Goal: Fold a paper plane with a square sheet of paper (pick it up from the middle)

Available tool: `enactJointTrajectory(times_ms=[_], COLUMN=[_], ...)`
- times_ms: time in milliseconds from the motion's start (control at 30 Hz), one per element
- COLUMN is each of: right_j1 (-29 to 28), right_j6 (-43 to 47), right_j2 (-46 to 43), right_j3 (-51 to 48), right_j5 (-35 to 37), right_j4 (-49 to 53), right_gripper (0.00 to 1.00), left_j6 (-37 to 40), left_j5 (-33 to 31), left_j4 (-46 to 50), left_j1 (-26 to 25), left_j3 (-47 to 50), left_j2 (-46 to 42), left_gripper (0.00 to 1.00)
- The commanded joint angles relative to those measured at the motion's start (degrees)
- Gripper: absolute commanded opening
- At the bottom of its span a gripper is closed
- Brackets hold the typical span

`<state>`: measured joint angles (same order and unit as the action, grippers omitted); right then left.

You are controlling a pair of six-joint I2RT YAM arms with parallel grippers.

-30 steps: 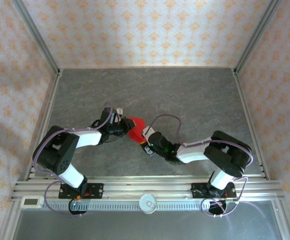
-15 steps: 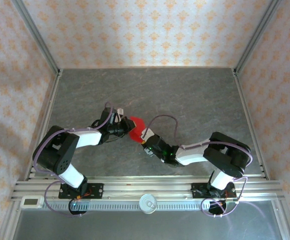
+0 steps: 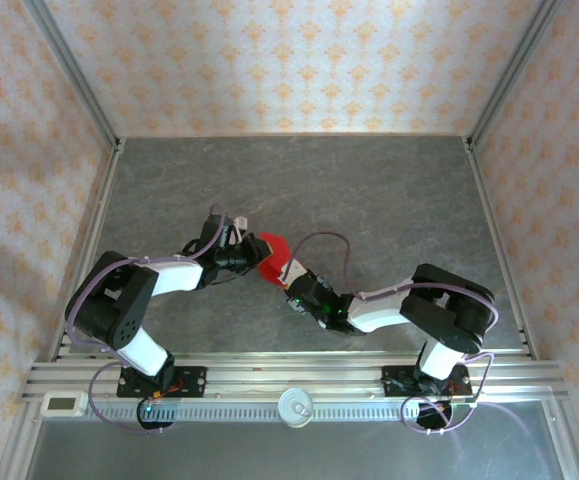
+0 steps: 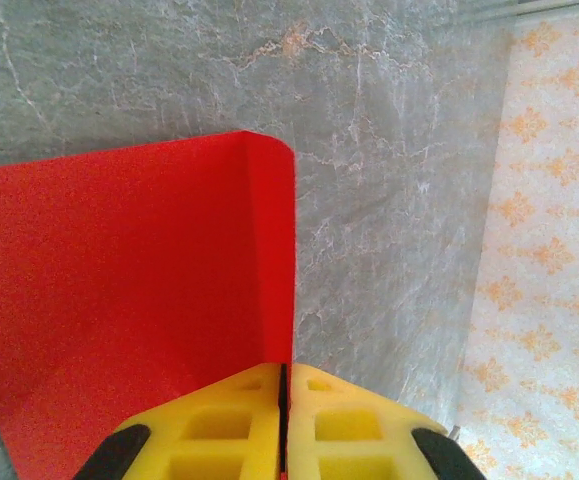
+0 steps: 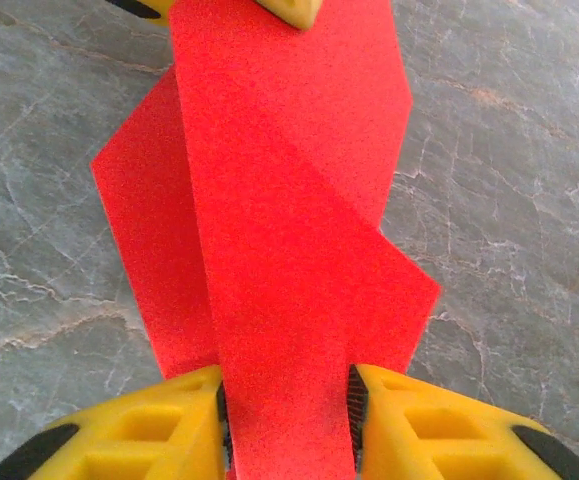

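The red sheet of paper [image 3: 272,254], folded into a creased, angular shape, is held up between both grippers at the middle of the table. My left gripper [image 3: 252,250] is shut on one folded edge; in the left wrist view its yellow fingers [image 4: 239,420] meet on the paper [image 4: 119,300], which spreads out to the left. My right gripper [image 3: 288,276] reaches in from the lower right. In the right wrist view a folded band of the paper [image 5: 289,230] runs between the right gripper's [image 5: 287,400] pads and touches both. A left fingertip [image 5: 291,10] shows at the top.
Grey marbled table [image 3: 369,190] with patterned walls on three sides and metal frame posts at the corners. An aluminium rail [image 3: 299,380] runs along the near edge, carrying a round white part [image 3: 295,405] and a small white device [image 3: 64,403].
The right arm's forearm and elbow have slid left, closer to the paper. The left arm and the paper have stayed put.
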<state>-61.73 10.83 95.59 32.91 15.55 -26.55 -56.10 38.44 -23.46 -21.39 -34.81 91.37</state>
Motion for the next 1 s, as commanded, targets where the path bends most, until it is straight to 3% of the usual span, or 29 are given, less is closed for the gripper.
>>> enactJointTrajectory(times_ms=[0, 400, 600, 967], right_j1=[-0.23, -0.28, -0.31, -0.25], right_j6=[0.46, 0.16, -0.01, -0.46], right_j2=[0.11, 0.46, 0.27, 1.23], right_j3=[0.86, 0.84, 1.02, 1.51], right_j5=[1.1, -0.02, -1.09, -0.42], right_j4=[-0.52, -1.32, -1.43, -2.02], right_gripper=[0.3, 0.19, 0.08, 0.13], left_j6=[-0.33, 1.32, 2.58, 3.18], left_j5=[0.87, 1.16, 0.91, 1.43], left_j4=[-1.5, 0.14, 1.85, 2.5], left_j1=[-0.22, -0.24, -0.23, -0.25], left_j3=[-1.32, -2.31, -3.15, -3.71], left_j2=[0.43, 0.64, 0.67, 1.22], left_gripper=[0.09, 0.12, 0.26, 0.19])
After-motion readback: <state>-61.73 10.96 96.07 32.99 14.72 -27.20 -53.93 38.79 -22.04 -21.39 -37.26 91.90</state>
